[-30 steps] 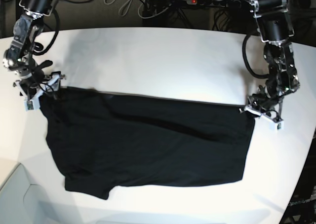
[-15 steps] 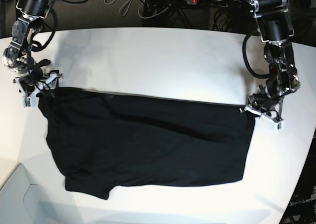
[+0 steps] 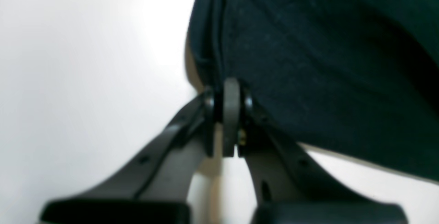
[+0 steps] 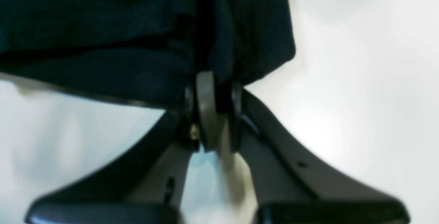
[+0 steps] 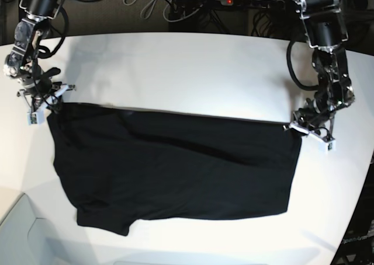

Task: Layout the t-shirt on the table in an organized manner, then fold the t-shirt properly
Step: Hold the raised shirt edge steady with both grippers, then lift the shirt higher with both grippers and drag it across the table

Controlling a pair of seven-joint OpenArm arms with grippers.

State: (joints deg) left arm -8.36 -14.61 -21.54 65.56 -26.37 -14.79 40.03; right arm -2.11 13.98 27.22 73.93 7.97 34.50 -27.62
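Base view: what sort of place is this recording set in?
Probably a robotics lab bench: a plain white table, two mounted arms gripping a black t-shirt, and loose cables with a power strip behind.

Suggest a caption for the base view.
Two tools pinch a black t-shirt by its corners over a white table.

bare table (image 5: 193,72) beyond the t-shirt (image 5: 175,171) (open passage, arms flanking).

Bright even light; both wrist views blurred, glare-washed.
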